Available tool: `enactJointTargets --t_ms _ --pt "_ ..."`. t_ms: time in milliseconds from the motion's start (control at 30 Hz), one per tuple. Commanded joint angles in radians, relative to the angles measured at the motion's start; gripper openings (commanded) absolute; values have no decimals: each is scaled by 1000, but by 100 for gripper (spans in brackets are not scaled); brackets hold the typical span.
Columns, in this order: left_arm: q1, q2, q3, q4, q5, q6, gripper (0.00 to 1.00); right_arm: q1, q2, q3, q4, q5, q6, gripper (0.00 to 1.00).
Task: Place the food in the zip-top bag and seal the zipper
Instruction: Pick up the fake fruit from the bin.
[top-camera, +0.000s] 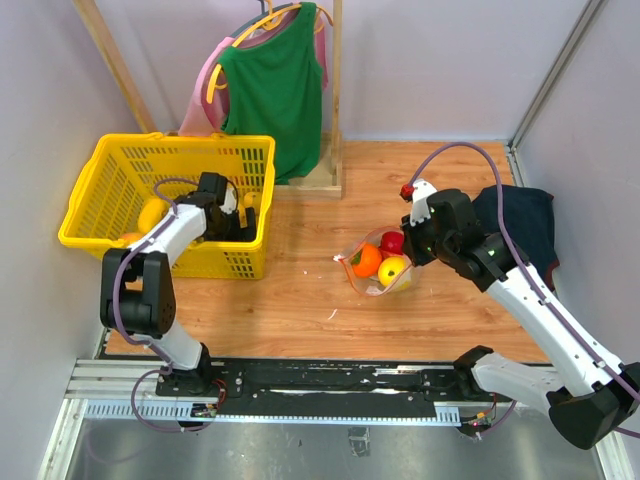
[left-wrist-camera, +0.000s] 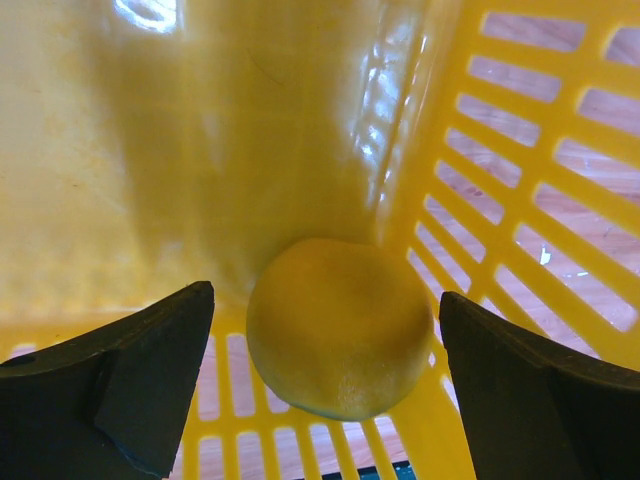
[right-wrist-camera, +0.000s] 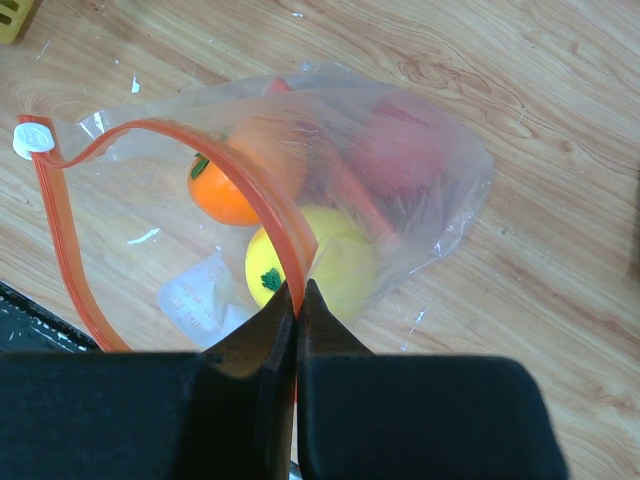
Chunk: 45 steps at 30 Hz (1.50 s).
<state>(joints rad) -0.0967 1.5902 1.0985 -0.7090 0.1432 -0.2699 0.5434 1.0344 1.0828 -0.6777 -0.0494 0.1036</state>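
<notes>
Wood-grain worktop (top-camera: 300, 300), pale lilac walls (top-camera: 450, 70): right fingers (right-wrist-camera: 400, 420) pinch the red-orange zipper (right-wrist-camera: 60, 250) of a clear zip-top bag (right-wrist-camera: 400, 170); left fingers (left-wrist-camera: 140, 370) gape around a yellow toy fruit (left-wrist-camera: 338, 328) in a yellow plastic basket (top-camera: 185, 140).

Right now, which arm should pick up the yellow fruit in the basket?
The left. Its open left gripper sits inside the yellow basket with the yellow fruit between its fingers. The right gripper is busy, shut on the zipper of the open zip-top bag.
</notes>
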Motion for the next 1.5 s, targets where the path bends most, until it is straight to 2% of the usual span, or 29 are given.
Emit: enactJointTargets --t_ms 0,300,500,700,767,800,1200,1467 --pt "2 32 -21 31 42 10 97 -13 -5 -12 27 -10 -10 1" --pt "-13 95 -57 50 3 8 91 -13 -4 -18 35 -13 -10 1" --pt "-14 99 -45 47 -28 6 73 -13 -9 -20 35 -11 -11 1" --pt "-15 7 -23 33 -103 -9 64 -13 -7 -18 37 -13 -10 1" --pt "-15 -29 -15 31 -120 -18 51 -13 -7 -19 36 -13 -9 1" --pt "-15 -47 -11 31 -127 -24 49 -13 -7 -20 35 -14 -7 1" --pt "-29 -311 101 26 -200 -58 47 -13 -7 -19 40 -19 1 1" --pt "-127 -433 201 27 -206 -73 47 -13 -6 -18 44 -23 5 1"
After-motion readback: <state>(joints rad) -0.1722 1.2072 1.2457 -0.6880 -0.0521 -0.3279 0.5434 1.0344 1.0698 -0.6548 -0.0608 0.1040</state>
